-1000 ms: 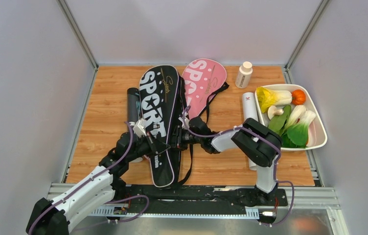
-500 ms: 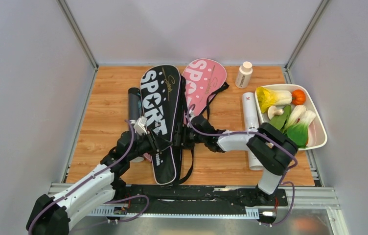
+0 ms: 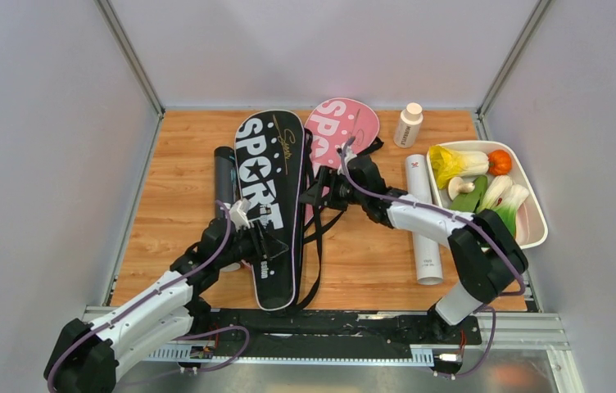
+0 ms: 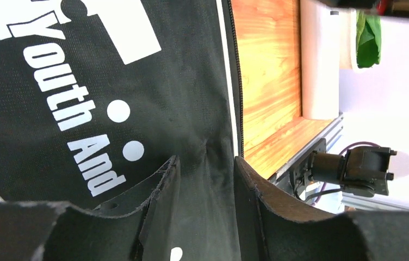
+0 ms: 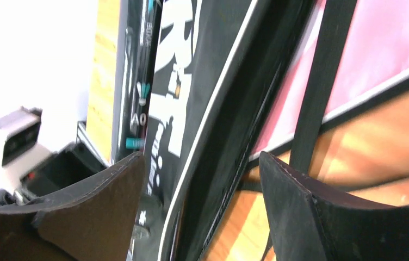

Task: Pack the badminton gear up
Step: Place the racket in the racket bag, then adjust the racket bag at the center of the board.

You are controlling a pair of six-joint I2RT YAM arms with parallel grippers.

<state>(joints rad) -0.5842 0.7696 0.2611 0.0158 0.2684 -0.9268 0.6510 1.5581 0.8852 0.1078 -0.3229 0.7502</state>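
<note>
The black bag (image 3: 270, 176) lies on the table (image 3: 174, 213) at frame centre. Its long axis runs from upper centre to lower centre, wide head uppermost. The pink bag (image 3: 344, 129) lies at its upper right, partly overlapped.

The left tool (image 4: 205, 159) sits over the narrow lower part of the bag. Its jaws are moderately apart over creased fabric, with nothing clamped. The right tool (image 5: 200, 155) stands at the bag's right edge near mid-length. Its jaws are wide, with the bag edge and a strap (image 5: 322, 81) in the gap, ungripped.

The two tools approach from opposite sides, across the long axis. The left tool is nearer the handle end.
</note>
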